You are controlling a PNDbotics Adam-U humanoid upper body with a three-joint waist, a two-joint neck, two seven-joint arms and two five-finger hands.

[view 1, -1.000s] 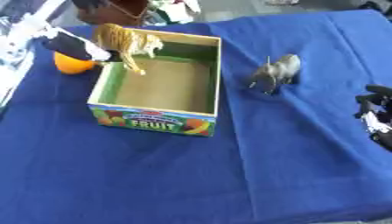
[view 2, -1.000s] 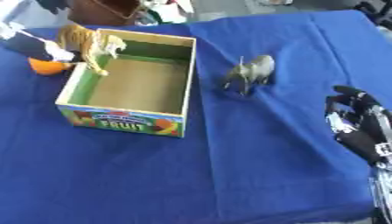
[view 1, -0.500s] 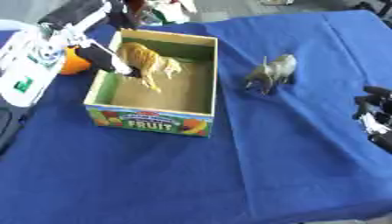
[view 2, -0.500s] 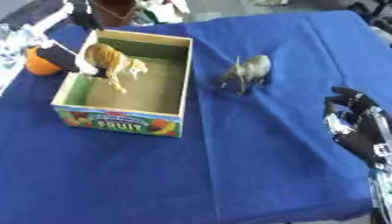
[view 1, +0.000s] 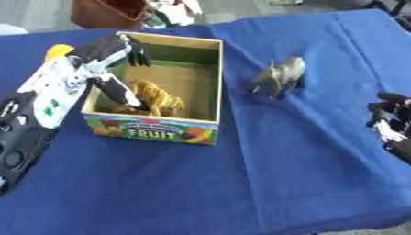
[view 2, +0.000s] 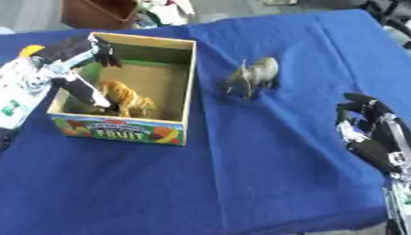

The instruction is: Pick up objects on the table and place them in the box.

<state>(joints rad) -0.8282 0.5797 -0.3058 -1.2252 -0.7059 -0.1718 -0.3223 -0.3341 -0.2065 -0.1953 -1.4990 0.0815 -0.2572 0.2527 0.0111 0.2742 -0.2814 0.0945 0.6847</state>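
Reaching into the box (view 1: 205, 82), the left robot hand (view 1: 112, 69) touches with curled fingers the tiger toy (view 1: 157, 97) on the box floor, while the grey animal figure (view 1: 281, 75), probably light, stiff plastic best pinched at its body, stands right of the box.

A deep blue cloth (view 1: 241, 183) covers the whole worktop, lying mostly smooth with a few soft creases and folds across its surface. Beyond the far edge of the worktop, a strip of pale grey floor (view 1: 40, 13) shows. On it stands a reddish-brown boxy piece of furniture (view 1: 108, 13), with some blurred white and dark clutter (view 1: 173, 8) just beside it. The light is even and soft.
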